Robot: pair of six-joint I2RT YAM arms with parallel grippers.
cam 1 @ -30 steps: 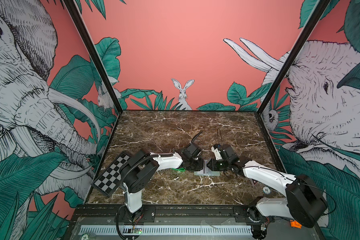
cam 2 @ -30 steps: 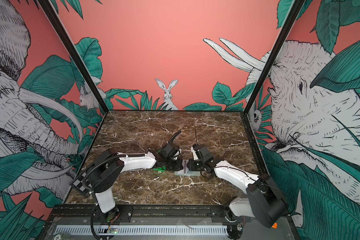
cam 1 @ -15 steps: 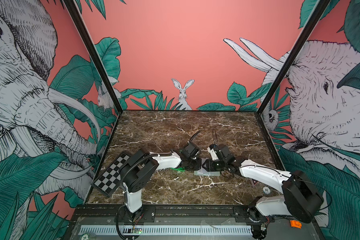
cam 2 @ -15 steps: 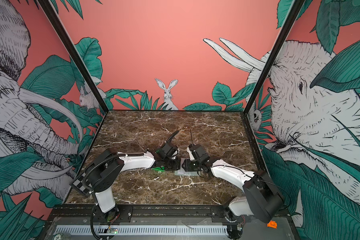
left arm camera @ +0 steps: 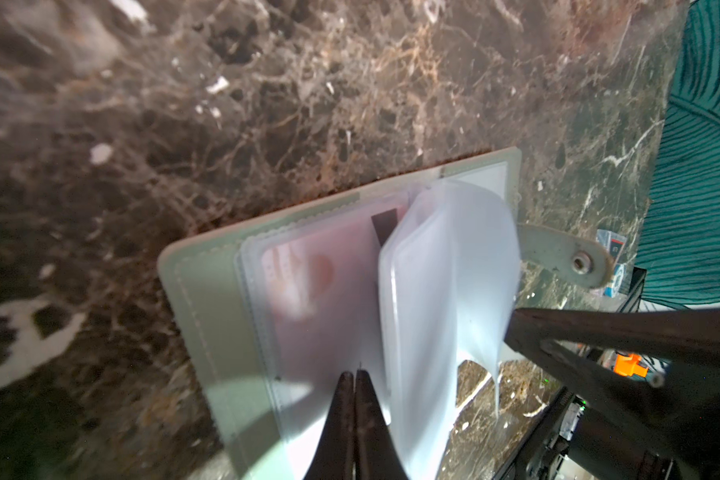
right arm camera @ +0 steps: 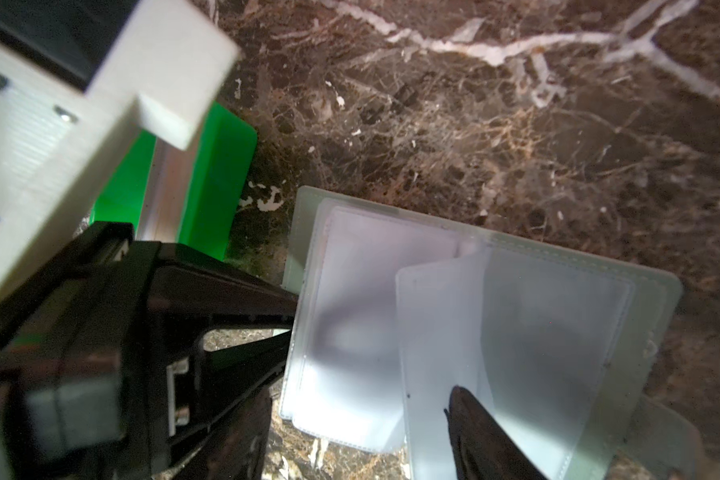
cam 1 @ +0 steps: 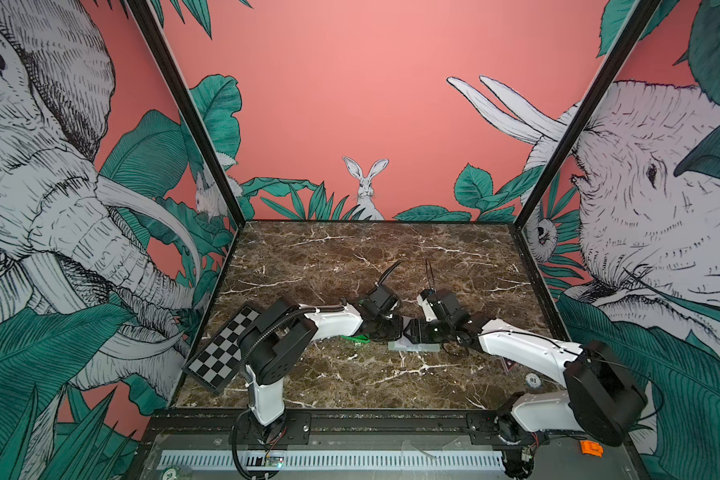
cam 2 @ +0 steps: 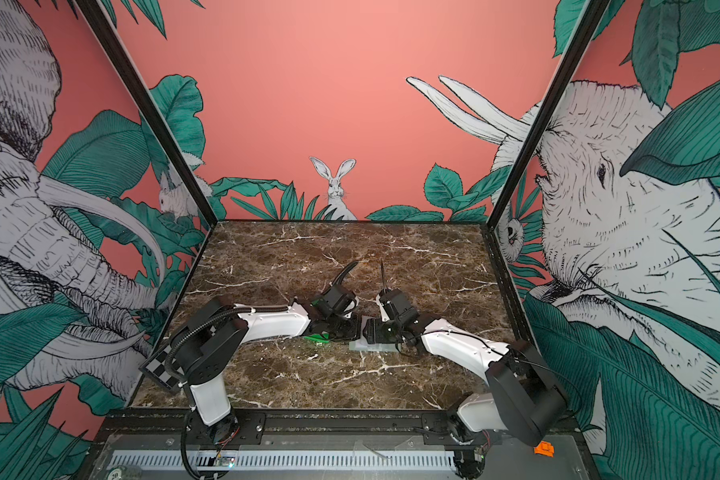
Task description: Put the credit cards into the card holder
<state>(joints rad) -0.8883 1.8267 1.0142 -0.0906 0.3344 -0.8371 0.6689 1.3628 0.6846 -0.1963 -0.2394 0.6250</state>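
Left wrist view, card holder (left arm camera: 208, 299) open, pink card (left arm camera: 308, 291) sleeved

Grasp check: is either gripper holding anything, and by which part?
The left gripper is shut at a clear sleeve edge of the card holder; a pinch cannot be confirmed. The right gripper is open, holding nothing.

Brown marble tabletop (cam 1: 350, 257). Card holder (left arm camera: 208, 299) lies open and flat on it near front-centre, with the green tray (right arm camera: 221, 174) just beside it. Checkerboard (cam 1: 221, 353) sits at the left edge, well apart.
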